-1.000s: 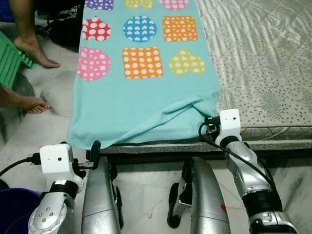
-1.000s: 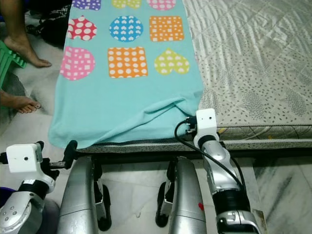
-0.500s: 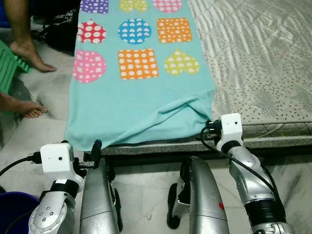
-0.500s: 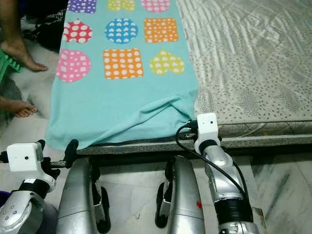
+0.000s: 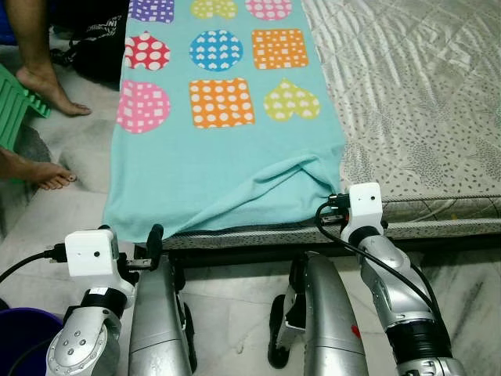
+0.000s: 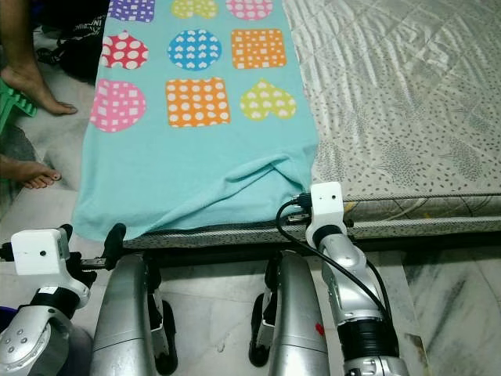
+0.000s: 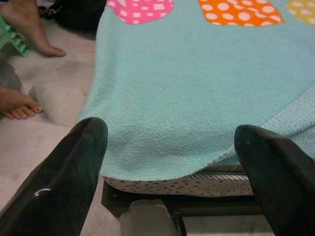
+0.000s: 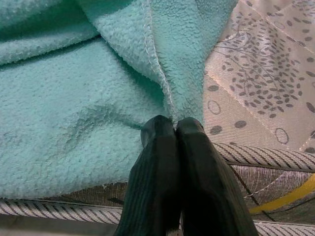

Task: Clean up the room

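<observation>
Where the blanket (image 5: 227, 149) lies flat along the left part of the bed (image 5: 415, 94), its near edge hangs a little over the bed's front side, above the marble floor (image 5: 235, 313). Blanket is teal fleece with dotted hearts, circles and squares in pink, orange, blue, yellow.

Right gripper (image 8: 174, 129): at the blanket's near right corner, at the bed edge. Jaws pressed together, pinching a fold of the hem; fleece bunches into a ridge running from that corner toward the left.

Left gripper (image 7: 170, 142): low, just in front of the bed, facing the blanket's near left corner. Jaws wide apart, nothing between them; not touching the cloth.

Mattress cover to the right of the blanket: grey, quilted, dotted leaf print.

Left of the bed: a person's two bare feet (image 5: 47, 82) on the floor, a green slatted item (image 5: 16, 106) beside them, a dark bag (image 5: 98, 47) against the bed. Purple bucket (image 5: 23, 345) at lower left, near the left arm.
</observation>
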Controlling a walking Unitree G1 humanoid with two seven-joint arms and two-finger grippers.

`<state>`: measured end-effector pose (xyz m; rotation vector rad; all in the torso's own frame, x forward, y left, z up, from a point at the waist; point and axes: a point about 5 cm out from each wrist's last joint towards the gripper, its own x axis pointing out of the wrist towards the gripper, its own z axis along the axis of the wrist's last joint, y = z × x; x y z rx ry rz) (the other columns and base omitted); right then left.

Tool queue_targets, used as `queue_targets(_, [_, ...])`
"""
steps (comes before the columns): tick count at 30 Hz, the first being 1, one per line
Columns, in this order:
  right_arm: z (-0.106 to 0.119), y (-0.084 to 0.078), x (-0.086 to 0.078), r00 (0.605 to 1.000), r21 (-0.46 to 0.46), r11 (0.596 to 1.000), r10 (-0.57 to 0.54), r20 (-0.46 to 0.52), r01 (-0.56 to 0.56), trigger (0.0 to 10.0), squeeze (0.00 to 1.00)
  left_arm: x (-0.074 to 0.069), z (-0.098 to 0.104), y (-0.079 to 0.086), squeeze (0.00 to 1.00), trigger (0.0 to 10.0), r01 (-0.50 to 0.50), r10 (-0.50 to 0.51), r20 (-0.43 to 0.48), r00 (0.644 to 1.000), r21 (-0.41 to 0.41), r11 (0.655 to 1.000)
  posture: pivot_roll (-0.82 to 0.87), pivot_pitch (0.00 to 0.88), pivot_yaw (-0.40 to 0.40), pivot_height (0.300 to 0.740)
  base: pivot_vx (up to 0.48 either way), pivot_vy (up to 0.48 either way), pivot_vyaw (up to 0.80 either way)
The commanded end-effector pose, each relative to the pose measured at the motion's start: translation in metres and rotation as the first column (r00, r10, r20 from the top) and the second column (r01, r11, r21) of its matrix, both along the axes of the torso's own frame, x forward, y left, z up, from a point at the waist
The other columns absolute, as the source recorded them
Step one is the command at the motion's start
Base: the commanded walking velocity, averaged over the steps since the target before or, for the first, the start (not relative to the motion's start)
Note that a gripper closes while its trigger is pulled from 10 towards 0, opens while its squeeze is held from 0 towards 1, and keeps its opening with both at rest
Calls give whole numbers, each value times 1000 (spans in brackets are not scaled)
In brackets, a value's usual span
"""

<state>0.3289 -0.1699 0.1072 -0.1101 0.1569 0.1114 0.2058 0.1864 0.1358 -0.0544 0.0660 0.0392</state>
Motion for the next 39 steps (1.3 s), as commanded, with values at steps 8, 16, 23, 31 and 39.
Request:
queue_targets(8, [-7, -21, -11, 992, 47, 994, -99, -72, 103, 0, 0, -3, -6, 4, 0, 10000, -12, 12, -29, 1000, 8, 1000, 130, 285, -47, 550, 0, 0, 0])
queue_targets(16, [-9, -38, -29, 990, 89, 989, -112, -84, 120, 0, 0, 2, -7, 2, 0, 10000, -1, 1, -26, 1000, 2, 1000, 105, 283, -39, 550, 0, 0, 0])
queue_targets(23, [-15, -47, -45, 984, 65, 991, -110, -138, 120, 0, 0, 6, -9, 1, 0, 10000, 8, -8, -27, 1000, -4, 1000, 87, 277, -30, 550, 0, 0, 0])
queue_targets(31, [-16, -53, -27, 977, 21, 989, -139, -164, 145, 0, 0, 12, -10, -1, 0, 10000, 16, -16, -21, 1000, -11, 1000, 86, 265, -29, 550, 0, 0, 0])
queue_targets(39, [-22, -62, -21, 970, -47, 992, -120, -210, 113, 0, 0, 12, -10, 2, 0, 10000, 5, -5, -23, 1000, -10, 1000, 93, 262, -37, 550, 0, 0, 0])
